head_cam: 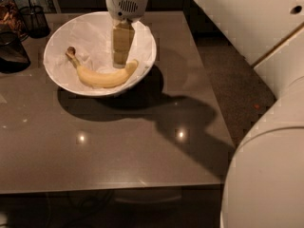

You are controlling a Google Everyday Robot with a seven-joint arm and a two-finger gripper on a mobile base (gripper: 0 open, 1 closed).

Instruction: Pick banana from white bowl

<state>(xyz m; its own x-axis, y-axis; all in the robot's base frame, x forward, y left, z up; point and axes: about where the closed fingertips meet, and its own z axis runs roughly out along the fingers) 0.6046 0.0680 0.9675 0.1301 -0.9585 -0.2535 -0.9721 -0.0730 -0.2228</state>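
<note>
My gripper (120, 61), tan beneath a white wrist housing (127, 4), hangs over the white bowl (54, 71), above the pale-yellow banana (102, 78) with its dark brown stem tip. Lining paper (95, 37): white. Table (118, 160): glossy grey-brown, with bright reflected light spots.

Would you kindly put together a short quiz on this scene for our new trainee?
1. True or false: the banana lies inside the white bowl.
2. Where is the gripper? A) far off to one side of the bowl; B) above the bowl; C) beneath the bowl.
3. Fill in: the banana's dark stem points toward the picture's ____ side.
Key: 1 true; 2 B; 3 left.
</note>
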